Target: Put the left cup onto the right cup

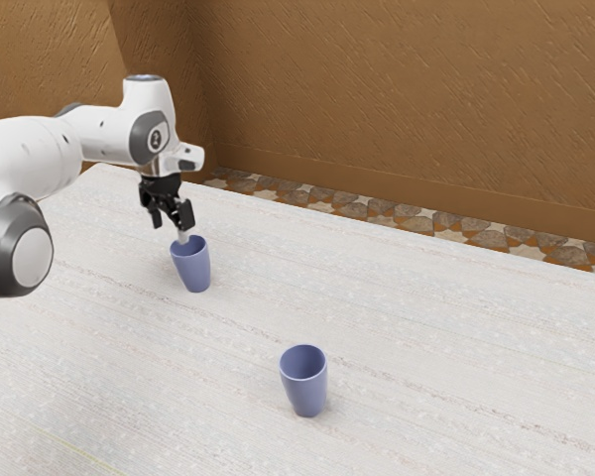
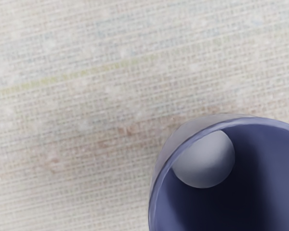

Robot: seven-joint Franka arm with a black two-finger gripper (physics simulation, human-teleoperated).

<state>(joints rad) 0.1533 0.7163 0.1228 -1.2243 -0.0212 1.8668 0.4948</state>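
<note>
— Any writing or numbers on your feeds?
— None I can read. The left cup [image 1: 190,264], the right cup [image 1: 303,380], the arm [image 1: 40,149] and the table [image 1: 456,327] show me plain surfaces.

My arm [image 1: 40,149] wears a smooth white shell with a soft sheen, like moulded plastic, with duller grey caps at the joints. My pincer [image 1: 182,236] is matt black. The cup at my pincer [image 1: 191,264] and the second cup [image 1: 304,380] both look like smooth, matt blue-violet plastic, and seen close in the wrist view the inside is even and unmarked. The table [image 1: 456,327] looks like pale whitewashed wood with fine streaked grain, almost woven up close. The wall [image 1: 397,79] is rough brown plaster.
</note>
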